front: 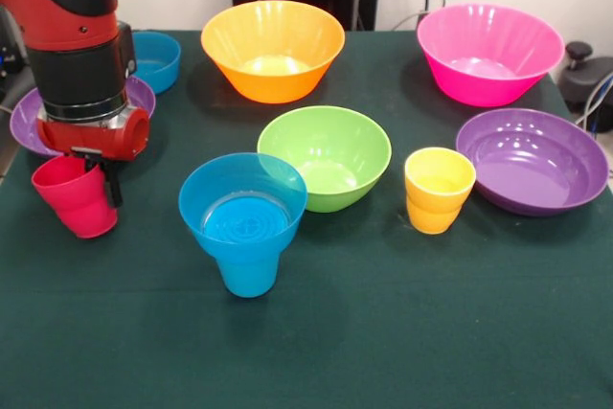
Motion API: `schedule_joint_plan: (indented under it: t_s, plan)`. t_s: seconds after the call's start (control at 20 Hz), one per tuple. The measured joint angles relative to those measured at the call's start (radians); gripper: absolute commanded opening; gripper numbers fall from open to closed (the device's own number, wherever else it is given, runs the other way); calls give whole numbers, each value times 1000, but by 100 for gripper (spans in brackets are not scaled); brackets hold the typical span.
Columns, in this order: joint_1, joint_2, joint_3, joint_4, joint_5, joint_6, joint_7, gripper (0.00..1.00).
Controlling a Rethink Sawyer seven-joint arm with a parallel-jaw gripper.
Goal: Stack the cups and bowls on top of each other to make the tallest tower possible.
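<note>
My gripper [96, 177] is at the left of the table, shut on the rim of the red cup [75, 200]; the cup hangs slightly tilted, and I cannot tell whether it touches the cloth. The tower [243, 222] stands at the front middle: a small blue bowl [242, 200] sits on the blue cup [248, 275]. The lime green bowl [327, 155] is just behind it. The yellow cup [439, 190] stands upright to the right. The orange bowl [273, 49] and pink bowl [489, 53] are at the back.
One purple bowl [533, 161] lies at the right. The other purple bowl [23, 120] is partly hidden behind my arm at the left. A second small blue bowl [159, 59] sits at the back left. A black device [586, 79] stands off the table's right edge.
</note>
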Motion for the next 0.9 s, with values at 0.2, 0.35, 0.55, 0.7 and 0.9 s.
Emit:
schedule_joint_plan:
  t_s: [0.2, 0.35, 0.55, 0.7, 0.9]
  plan:
    - [1, 1, -1, 0, 0, 0, 0, 0]
    - [3, 1, -2, 0, 0, 0, 0, 0]
    - [20, -4, -2, -3, 1, 8, 0, 0]
    - [42, -11, -2, -9, 6, 33, 0, 0]
    - [75, -34, -2, -18, 16, 86, 0, 0]
